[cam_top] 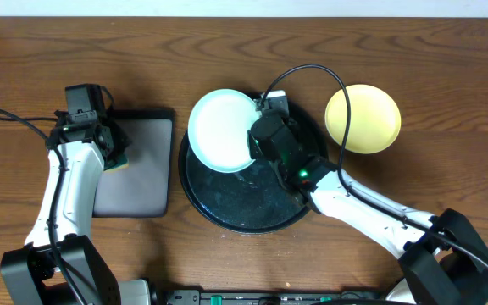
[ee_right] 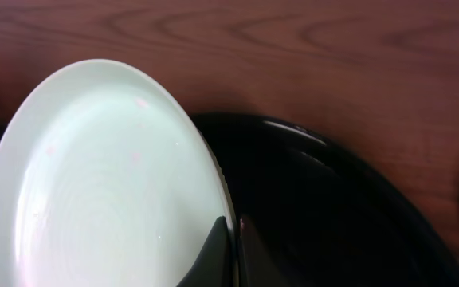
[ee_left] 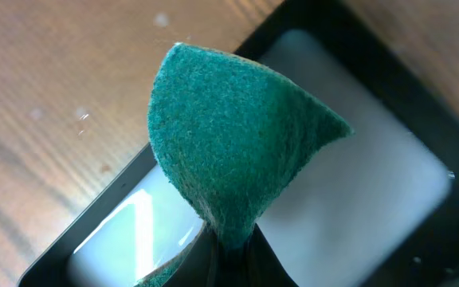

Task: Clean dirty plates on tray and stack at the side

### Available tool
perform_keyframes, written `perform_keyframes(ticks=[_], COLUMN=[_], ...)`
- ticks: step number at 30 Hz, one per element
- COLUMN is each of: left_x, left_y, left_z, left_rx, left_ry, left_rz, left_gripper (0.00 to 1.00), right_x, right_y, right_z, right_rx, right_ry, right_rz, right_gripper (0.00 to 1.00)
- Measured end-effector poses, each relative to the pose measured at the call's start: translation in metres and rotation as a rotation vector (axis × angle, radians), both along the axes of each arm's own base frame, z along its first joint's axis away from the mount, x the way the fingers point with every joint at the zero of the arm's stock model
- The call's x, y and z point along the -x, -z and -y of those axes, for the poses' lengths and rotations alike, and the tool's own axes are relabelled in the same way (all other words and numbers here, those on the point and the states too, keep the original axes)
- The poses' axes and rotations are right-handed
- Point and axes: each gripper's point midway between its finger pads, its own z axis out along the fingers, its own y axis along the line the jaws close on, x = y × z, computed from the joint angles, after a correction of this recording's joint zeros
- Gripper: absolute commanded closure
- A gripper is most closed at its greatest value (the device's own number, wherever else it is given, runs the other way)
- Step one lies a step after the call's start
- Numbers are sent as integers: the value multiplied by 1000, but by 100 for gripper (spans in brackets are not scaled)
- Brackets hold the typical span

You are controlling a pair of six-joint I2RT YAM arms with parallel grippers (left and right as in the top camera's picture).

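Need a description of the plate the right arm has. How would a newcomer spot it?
Find the large round black tray mid-table. Over its upper-left rim, pinched at the edge by the right gripper, is the pale mint plate. The yellow plate, the only other one in view, lies on the table right of the tray.

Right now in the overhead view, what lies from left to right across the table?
The left gripper pinching the green sponge → rectangular tray → mint plate held by the right gripper → yellow plate.
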Motion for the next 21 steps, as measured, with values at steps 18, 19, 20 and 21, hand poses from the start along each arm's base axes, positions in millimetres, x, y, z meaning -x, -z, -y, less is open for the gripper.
perform_keyframes(ticks=[18,19,20,21], left_x=[-27,-29,-31,-33], left_y=[6,9,13,17], left_z=[50,56,60,64], left_rx=[98,99,98,95], left_ry=[367,400,431,455], left_rz=[44,41,35,27], left_gripper=[93,93,93,93], right_x=[14,17,20,21], right_y=[62,63,65,66], right_z=[77,77,78,78], right_rx=[5,13,24,32], right_ry=[49,37,24,14], right_rz=[-392,-405,-414,-421], right_gripper=[99,99,99,99])
